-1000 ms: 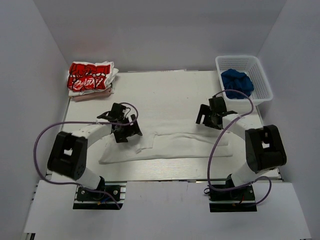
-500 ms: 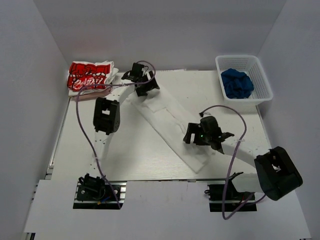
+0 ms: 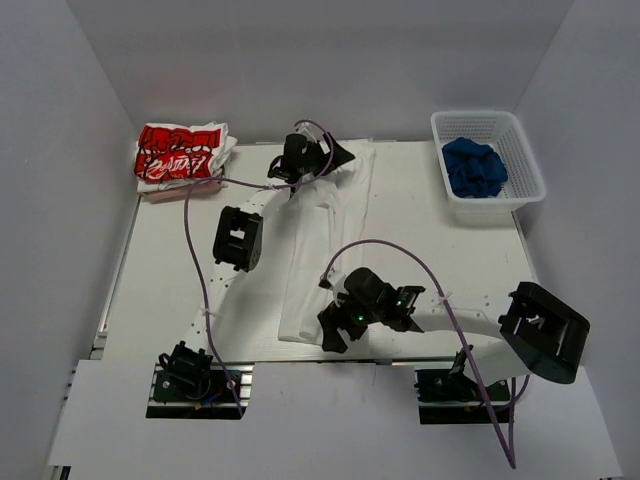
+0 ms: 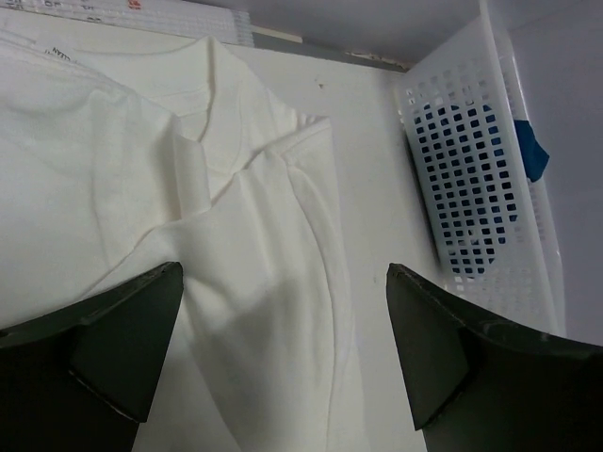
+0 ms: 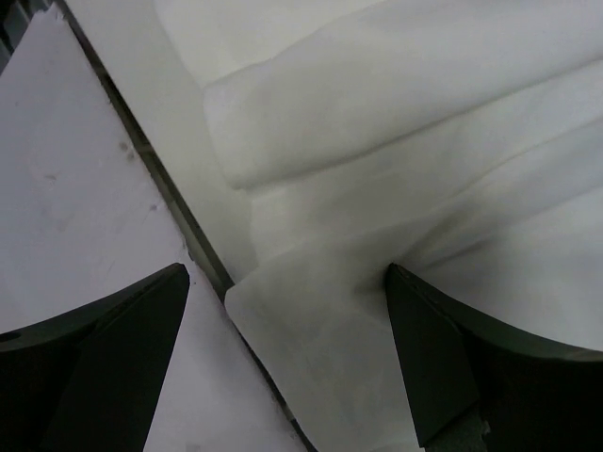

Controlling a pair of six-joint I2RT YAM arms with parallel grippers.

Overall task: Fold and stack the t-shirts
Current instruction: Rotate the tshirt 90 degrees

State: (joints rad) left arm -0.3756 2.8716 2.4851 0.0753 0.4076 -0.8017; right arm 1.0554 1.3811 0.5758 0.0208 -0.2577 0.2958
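The plain white t-shirt (image 3: 315, 240), folded into a long strip, runs from the far edge of the table to the near edge. My left gripper (image 3: 335, 157) stands open over its far end, with the collar (image 4: 198, 122) ahead of the fingers (image 4: 122, 339). My right gripper (image 3: 333, 335) is open at the near end, where a cloth corner (image 5: 311, 330) lies between its fingers and overhangs the table edge. The red-and-black printed t-shirt (image 3: 180, 155) sits folded at the far left corner.
A white plastic basket (image 3: 520, 150) holding a blue cloth (image 3: 474, 167) stands at the far right; its wall (image 4: 471, 160) shows close beside the left gripper. The table's near edge (image 5: 160, 179) runs under the right gripper.
The white shirt has swung from lying across the table to running front to back. The left arm reached to the far edge. The right arm swept down and left to the near edge.
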